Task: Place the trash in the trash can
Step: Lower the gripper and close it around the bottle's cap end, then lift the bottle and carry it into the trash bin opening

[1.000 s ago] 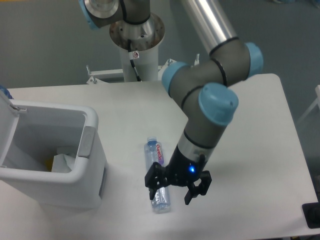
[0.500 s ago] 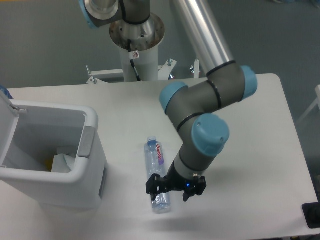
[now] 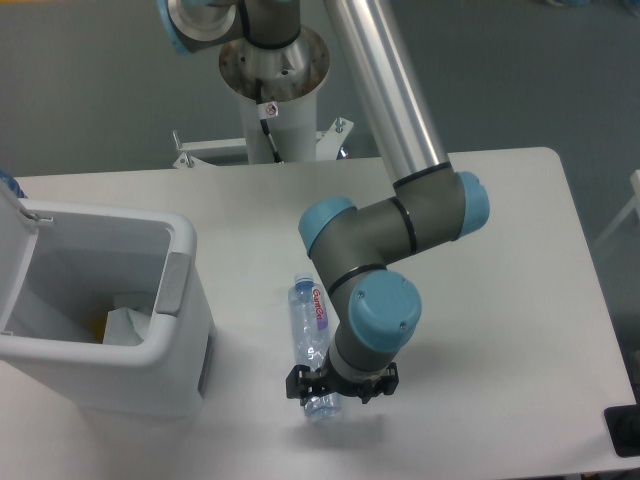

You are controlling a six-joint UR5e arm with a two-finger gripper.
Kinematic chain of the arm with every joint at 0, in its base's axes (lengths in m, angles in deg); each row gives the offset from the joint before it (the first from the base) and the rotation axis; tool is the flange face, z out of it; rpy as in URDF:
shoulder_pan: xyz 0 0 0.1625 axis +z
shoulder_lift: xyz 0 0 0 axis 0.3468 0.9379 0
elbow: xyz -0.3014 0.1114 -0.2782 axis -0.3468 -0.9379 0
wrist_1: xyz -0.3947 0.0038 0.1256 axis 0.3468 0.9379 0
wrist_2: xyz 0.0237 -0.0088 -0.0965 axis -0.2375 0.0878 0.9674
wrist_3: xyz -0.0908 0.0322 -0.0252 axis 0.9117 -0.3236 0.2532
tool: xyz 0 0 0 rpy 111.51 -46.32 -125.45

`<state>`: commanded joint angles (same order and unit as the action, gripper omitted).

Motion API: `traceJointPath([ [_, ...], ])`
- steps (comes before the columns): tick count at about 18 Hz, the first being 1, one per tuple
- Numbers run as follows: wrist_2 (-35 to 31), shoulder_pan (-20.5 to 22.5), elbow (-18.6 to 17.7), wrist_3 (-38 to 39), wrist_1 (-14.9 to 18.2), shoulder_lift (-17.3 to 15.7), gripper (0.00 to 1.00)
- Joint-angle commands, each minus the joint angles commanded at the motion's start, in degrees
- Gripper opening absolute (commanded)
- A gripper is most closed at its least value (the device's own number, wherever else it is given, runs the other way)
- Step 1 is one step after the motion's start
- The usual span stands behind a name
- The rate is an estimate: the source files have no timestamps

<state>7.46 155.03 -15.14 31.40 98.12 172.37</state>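
Bottle [image 3: 309, 335], clear ribbed plastic with a red-lettered label, lies flat on the white table [image 3: 500, 250], its lower end directly under the claw [image 3: 338, 385]. The claw's fingers sit spread either side of that end, not visibly pinching. Smooth, round plastic may roll or squirt out if squeezed off-centre. Left of the claw stands the boxy white trash can [image 3: 185, 330], lid open, a white packet [image 3: 125, 325] inside.

A white worktop [image 3: 520, 300] fills the view; grey floor [image 3: 90, 90] lies beyond at twelve o'clock, a black object [image 3: 625, 430] at four.
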Motion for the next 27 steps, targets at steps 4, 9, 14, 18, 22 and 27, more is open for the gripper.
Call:
traceJointPath([
  [4,-1.3,-0.8,0.0,0.0,0.0,1.1,1.00],
  [9,-1.3,-1.1,0.0,-0.2,-0.2,1.2,1.00],
  [14,-1.2,-2.7,0.0,-0.5,0.1,0.5,0.62],
  [18,-1.3,-4.4,0.0,-0.2,0.1,0.3,0.31],
  [22,-1.2,-4.9,0.2,-0.2,0.1,-0.5,0.20],
  [27,-0.4,-4.6,3.1,-0.4,-0.4,-2.8,0.20],
])
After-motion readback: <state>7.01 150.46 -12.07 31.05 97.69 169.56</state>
